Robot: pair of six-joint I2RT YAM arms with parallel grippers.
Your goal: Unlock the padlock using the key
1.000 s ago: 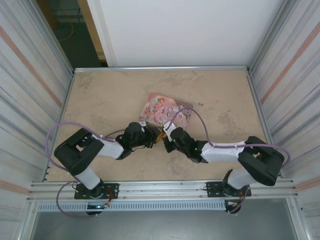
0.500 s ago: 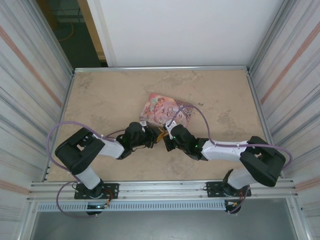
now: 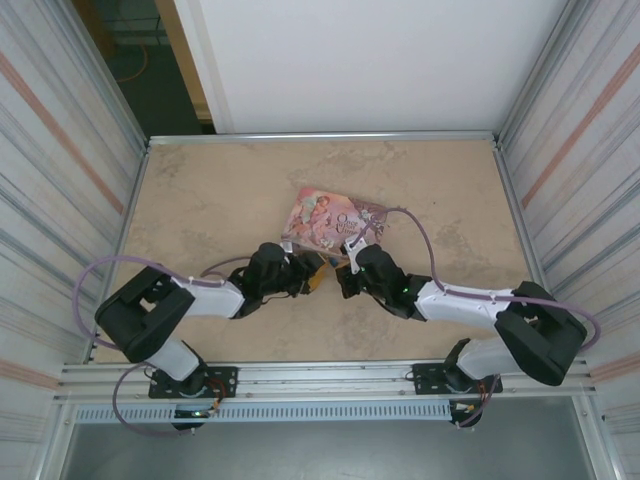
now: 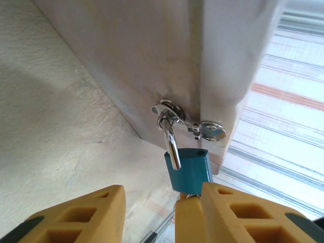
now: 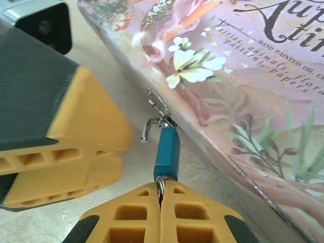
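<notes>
The blue padlock point(image 5: 167, 151) hangs from the metal hasp point(image 4: 164, 108) on the side of the pink tin point(image 5: 243, 86). Its silvery shackle point(image 5: 148, 127) has its free end swung out of the body. In the left wrist view the padlock point(image 4: 188, 169) shows an empty shackle hole on top. My right gripper point(image 5: 161, 195) is shut on the key point(image 5: 160, 185), whose metal shows between the pads at the padlock's underside. My left gripper point(image 4: 163, 202) stands open just below the padlock, holding nothing, and its yellow fingers point(image 5: 86, 119) sit just left of the lock. From above, both grippers point(image 3: 322, 275) meet at the tin's near edge.
The pink illustrated tin point(image 3: 335, 220) lies flat on the beige table point(image 3: 220, 190), mid-table. Metal frame rails point(image 3: 320, 372) run along the near edge and corrugated walls close both sides. Purple cables loop over both arms.
The right arm has swung its elbow to the right and its wrist has shifted slightly right beside the tin. The left arm's elbow has moved left. Both grippers stay at the padlock.
</notes>
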